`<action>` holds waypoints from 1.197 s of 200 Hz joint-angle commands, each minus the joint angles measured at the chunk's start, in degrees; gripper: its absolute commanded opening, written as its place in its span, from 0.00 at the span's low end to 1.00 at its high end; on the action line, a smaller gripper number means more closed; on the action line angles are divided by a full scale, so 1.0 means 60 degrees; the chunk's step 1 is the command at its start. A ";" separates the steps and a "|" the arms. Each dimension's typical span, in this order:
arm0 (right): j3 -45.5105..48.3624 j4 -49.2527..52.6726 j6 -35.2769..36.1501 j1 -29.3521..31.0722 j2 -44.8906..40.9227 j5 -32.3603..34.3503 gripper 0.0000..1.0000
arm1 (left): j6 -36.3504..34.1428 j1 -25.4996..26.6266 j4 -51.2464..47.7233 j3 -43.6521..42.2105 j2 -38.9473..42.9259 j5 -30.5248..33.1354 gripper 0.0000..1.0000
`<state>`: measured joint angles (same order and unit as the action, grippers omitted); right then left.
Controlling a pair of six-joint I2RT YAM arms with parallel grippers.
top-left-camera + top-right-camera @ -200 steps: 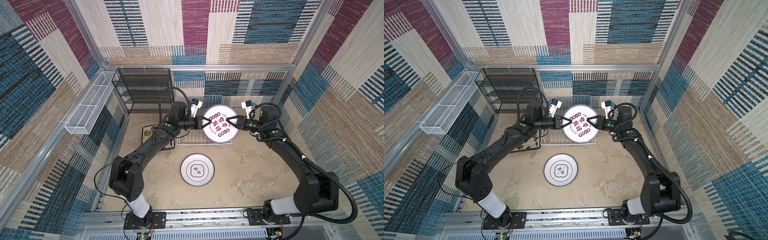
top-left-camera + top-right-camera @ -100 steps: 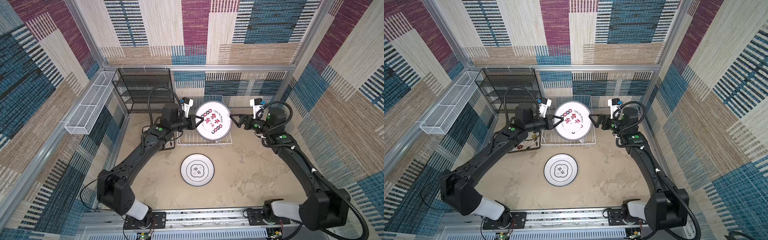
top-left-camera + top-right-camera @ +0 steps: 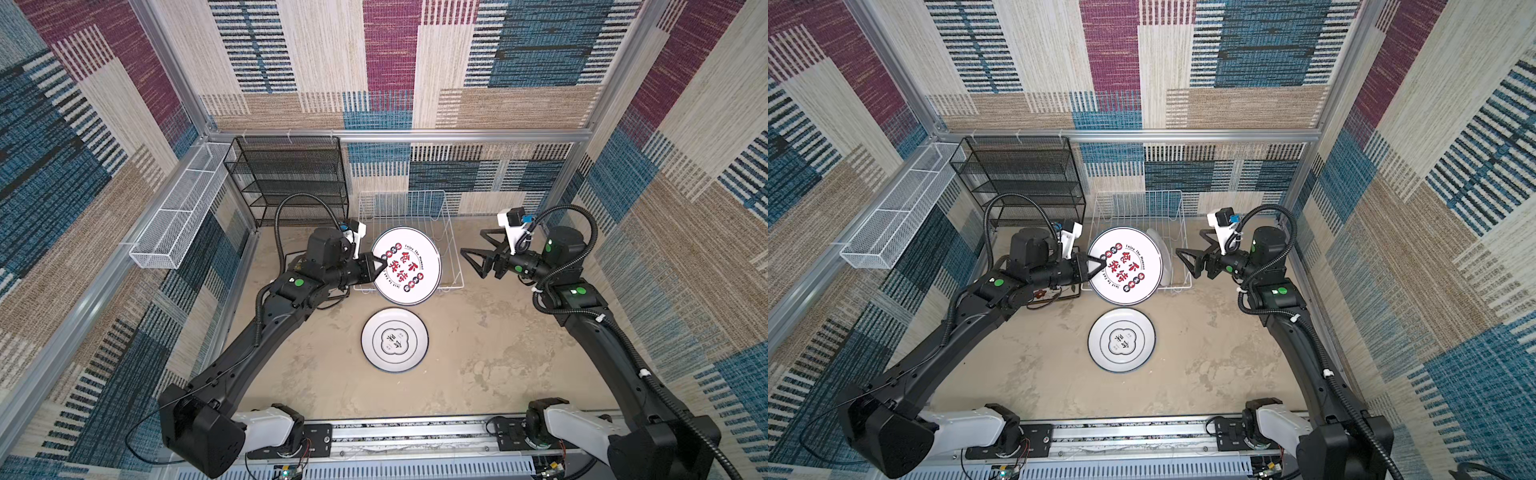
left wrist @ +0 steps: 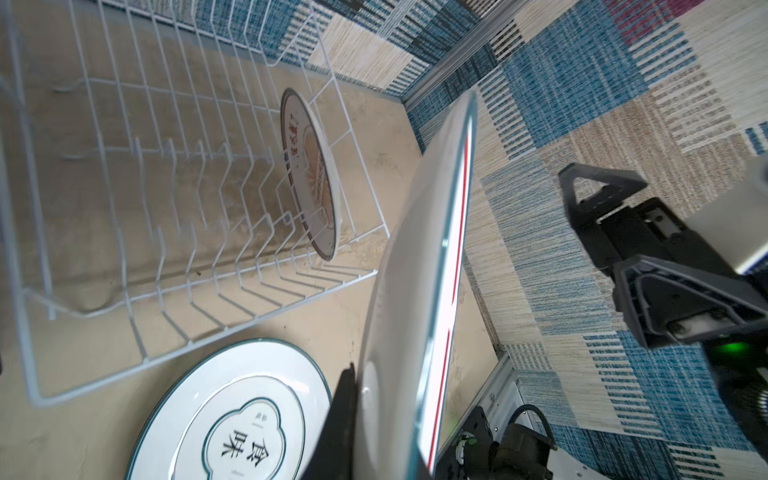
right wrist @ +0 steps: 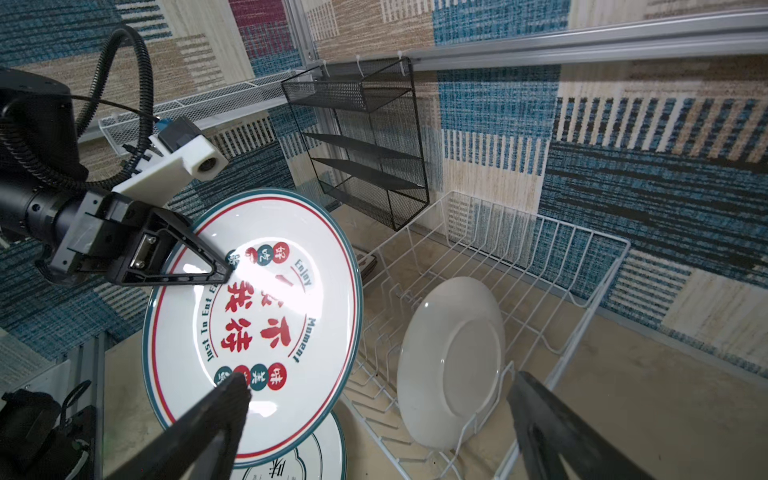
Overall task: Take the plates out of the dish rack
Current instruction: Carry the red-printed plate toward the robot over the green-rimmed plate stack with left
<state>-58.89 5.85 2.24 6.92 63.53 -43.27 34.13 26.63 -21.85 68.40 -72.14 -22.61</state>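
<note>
**Left gripper grips a plate; right gripper open beside the rack**

Your left gripper [image 3: 380, 266] has its fingers clamped on the rim of the printed round plate [image 3: 409, 270]. The plate is raised at the front edge of the dish rack [image 3: 452, 237], face tilted upward. The underside finger is hidden behind it, and the arm stretches forward with the forearm low. Your right gripper [image 3: 471, 242] hangs just right of the rack, fingers wide apart and holding nothing. The standing plate [image 5: 453, 361] sits in the rack, mostly hidden in both top views. The flat plate [image 3: 395, 340] lies on the table [image 3: 498, 353].

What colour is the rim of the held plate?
The held plate has a teal rim with a red ring inside; right wrist view.
</note>
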 commanded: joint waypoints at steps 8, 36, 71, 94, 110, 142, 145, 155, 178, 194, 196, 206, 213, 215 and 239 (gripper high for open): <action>0.0019 0.0718 0.1512 0.0131 -0.0140 -0.0363 0.99 | 0.0522 -0.0004 0.0025 -0.0973 0.0660 0.0039 0.00; -0.0101 0.1544 0.2432 0.0456 -0.0178 -0.0106 0.99 | 0.0949 -0.0009 0.0392 -0.2140 0.1277 -0.0213 0.00; -0.0173 0.2456 0.3682 0.1109 -0.0190 0.0293 0.99 | 0.1050 -0.0001 0.0218 -0.3168 0.1781 -0.0450 0.00; -0.0248 0.3024 0.4185 0.1258 -0.0126 0.0583 0.99 | 0.1081 -0.0004 0.0004 -0.3645 0.2012 -0.0533 0.00; -0.0233 0.3126 0.4307 0.1344 -0.0117 0.0681 0.99 | 0.1143 0.0000 -0.0059 -0.4047 0.2225 -0.0422 0.00; -0.0359 0.3206 0.4327 0.1460 0.0124 0.0420 0.99 | 0.1505 -0.0001 0.0512 -0.4958 0.2448 -0.0573 0.00; -0.0375 0.3216 0.4329 0.1468 0.0157 0.0398 0.99 | 0.1548 -0.0008 0.0615 -0.5047 0.2449 -0.0603 0.00; -0.0423 0.3311 0.4375 0.1537 0.0275 0.0356 0.99 | 0.1661 0.0000 0.0898 -0.5294 0.2385 -0.0667 0.00; -0.0442 0.3585 0.4583 0.1710 0.0468 0.0409 0.99 | 0.1811 -0.0004 0.1397 -0.5676 0.2104 -0.0771 0.00; -0.0422 0.3703 0.4619 0.1808 0.0568 0.0562 0.99 | 0.1763 -0.0008 0.1621 -0.5759 0.1861 -0.0803 0.00; -0.0423 0.3718 0.4614 0.1829 0.0580 0.0590 0.99 | 0.1759 -0.0013 0.1649 -0.5760 0.1825 -0.0795 0.00; -0.0424 0.3781 0.4621 0.1883 0.0655 0.0736 0.99 | 0.1762 -0.0004 0.1806 -0.5776 0.1648 -0.0815 0.00; -0.0416 0.3815 0.4604 0.1904 0.0698 0.0849 0.99 | 0.1762 -0.0005 0.1957 -0.5812 0.1504 -0.0860 0.00; -0.0422 0.3826 0.4595 0.1919 0.0711 0.0882 0.99 | 0.1770 -0.0005 0.2008 -0.5817 0.1472 -0.0871 0.00; -0.0356 0.3902 0.4635 0.1981 0.0823 0.1112 0.99 | 0.1726 -0.0015 0.2418 -0.5820 0.0873 -0.1161 0.00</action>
<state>-61.12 28.42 28.97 18.41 67.94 -38.68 43.81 26.63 -13.47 33.54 -64.49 -26.57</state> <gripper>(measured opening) 0.993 0.106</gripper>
